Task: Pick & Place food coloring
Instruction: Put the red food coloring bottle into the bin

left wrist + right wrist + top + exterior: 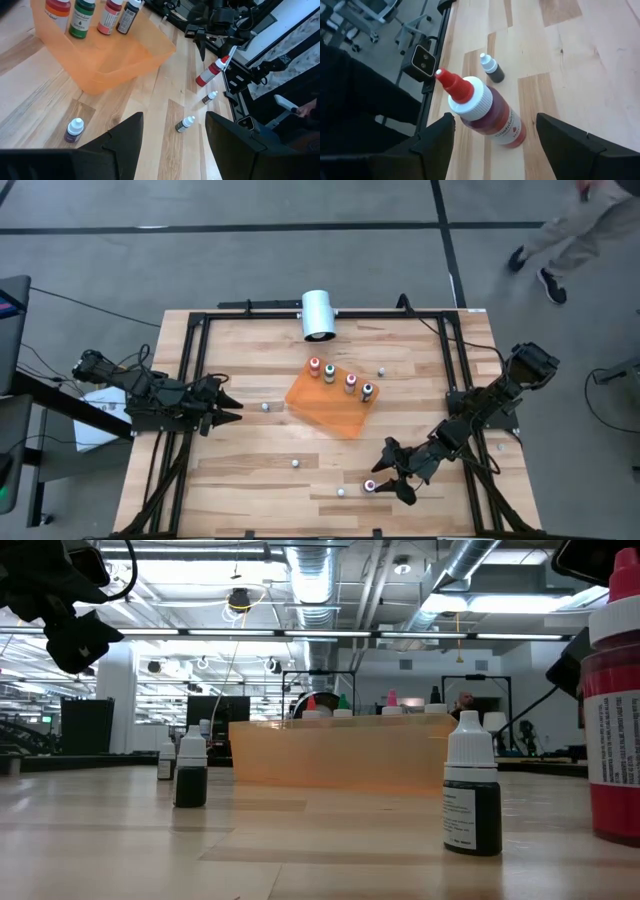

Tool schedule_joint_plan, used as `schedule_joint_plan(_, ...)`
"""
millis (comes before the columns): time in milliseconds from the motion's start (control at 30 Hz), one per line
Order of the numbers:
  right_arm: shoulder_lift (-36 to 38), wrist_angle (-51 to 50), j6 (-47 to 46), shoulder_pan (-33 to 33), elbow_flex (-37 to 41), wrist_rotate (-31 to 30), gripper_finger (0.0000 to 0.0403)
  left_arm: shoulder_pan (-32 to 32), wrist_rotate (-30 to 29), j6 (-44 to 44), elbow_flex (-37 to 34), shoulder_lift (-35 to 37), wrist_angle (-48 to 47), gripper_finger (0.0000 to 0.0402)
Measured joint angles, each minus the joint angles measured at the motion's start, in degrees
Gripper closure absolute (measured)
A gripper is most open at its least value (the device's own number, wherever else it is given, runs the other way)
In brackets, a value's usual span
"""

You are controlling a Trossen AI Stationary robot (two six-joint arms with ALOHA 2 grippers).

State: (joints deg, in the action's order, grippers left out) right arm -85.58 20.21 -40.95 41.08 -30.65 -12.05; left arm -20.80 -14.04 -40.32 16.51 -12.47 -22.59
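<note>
The food coloring is a set of little bottles. Several with coloured tops (340, 378) stand in a row at the far edge of a translucent orange tray (330, 408) at mid-table. A larger red bottle (487, 112) stands upright on the wood near the table's near edge. It is just ahead of my right gripper (397, 471), whose open fingers stand either side of it without touching. Small white-capped bottles (341, 491) (296, 464) (265, 407) are scattered over the table. My left gripper (232, 409) waits open at the table's left side.
A white cylinder (318, 314) lies at the table's far edge. A black frame (452, 360) runs round the work area. One more small bottle (381, 370) stands to the right of the tray. A dark small bottle (493, 68) stands beyond the red one. A person's legs (560, 235) pass beyond the table.
</note>
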Motion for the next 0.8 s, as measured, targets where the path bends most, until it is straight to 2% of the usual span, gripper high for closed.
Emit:
schedule_joint_plan(133, 0.0, 0.02, 3.58, 0.01, 0.0, 0.0, 0.0135, 0.0, 0.0, 0.0, 0.0, 0.0, 0.0, 0.0195)
schedule_joint_plan(800, 0.0, 0.01, 7.65, -2.97, -0.03, 0.56, 0.0135, 0.0, -0.02, 0.0, 0.0, 0.02, 0.0, 0.0195)
